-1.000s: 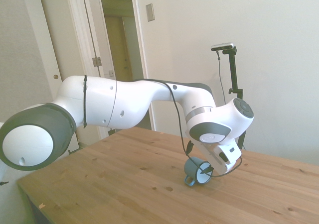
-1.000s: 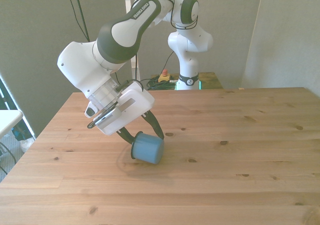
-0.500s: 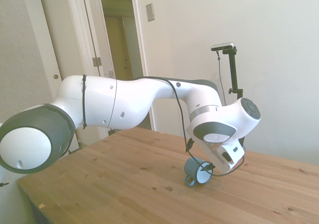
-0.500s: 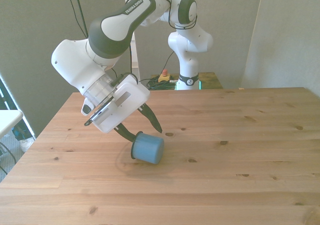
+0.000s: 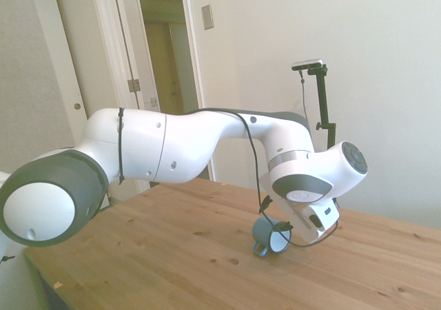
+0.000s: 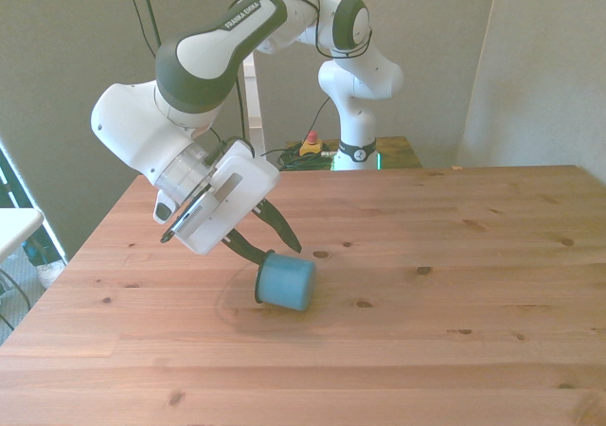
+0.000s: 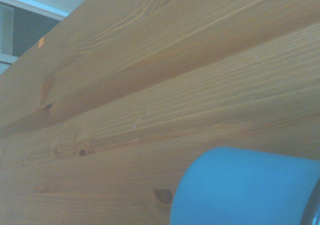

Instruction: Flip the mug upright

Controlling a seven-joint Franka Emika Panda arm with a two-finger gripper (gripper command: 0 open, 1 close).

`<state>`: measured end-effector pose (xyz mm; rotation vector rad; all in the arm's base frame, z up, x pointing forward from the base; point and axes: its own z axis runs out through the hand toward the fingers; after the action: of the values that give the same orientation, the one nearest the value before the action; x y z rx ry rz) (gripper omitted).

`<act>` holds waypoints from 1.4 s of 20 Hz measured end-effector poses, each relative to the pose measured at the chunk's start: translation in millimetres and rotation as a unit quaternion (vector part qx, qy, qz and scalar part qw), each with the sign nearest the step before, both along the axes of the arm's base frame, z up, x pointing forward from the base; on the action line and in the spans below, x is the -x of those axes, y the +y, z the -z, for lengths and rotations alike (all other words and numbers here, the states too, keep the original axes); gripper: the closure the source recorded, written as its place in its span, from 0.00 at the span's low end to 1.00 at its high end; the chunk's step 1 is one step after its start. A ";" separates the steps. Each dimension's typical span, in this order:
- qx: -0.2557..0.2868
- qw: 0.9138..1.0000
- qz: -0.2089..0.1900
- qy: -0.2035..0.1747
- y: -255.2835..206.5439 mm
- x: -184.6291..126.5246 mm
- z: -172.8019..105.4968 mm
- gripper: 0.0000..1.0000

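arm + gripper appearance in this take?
White Franka arm with dark grey joint bands and white FRANKA EMIKA lettering on a link. A black cable runs along it to the wrist. Boxy white gripper with slim, curved black fingers.

We see a wooden table (image 5: 172, 255) with knotty pine planks, lit by soft daylight. In the side view, plain white walls (image 5: 386, 62) behind it, a white door frame (image 5: 117, 62) with a hinge, an open doorway (image 5: 165, 55) into a dim yellowish hall, and a grey wall plate (image 5: 207, 16). In the front view, grey-green wall panels (image 6: 66, 95) and a small red button (image 6: 310, 146) on a low surface behind the table.
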<state>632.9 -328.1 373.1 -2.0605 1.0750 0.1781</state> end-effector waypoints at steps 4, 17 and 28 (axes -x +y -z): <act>-0.008 1.000 -0.010 0.004 1.2 -7.6 11.7 1.00; 0.008 1.000 -0.007 0.000 10.4 -19.0 1.5 1.00; 0.265 0.964 0.033 -0.022 93.3 -5.7 -77.0 1.00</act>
<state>638.6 -234.8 450.0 -2.4760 1.2606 -0.2135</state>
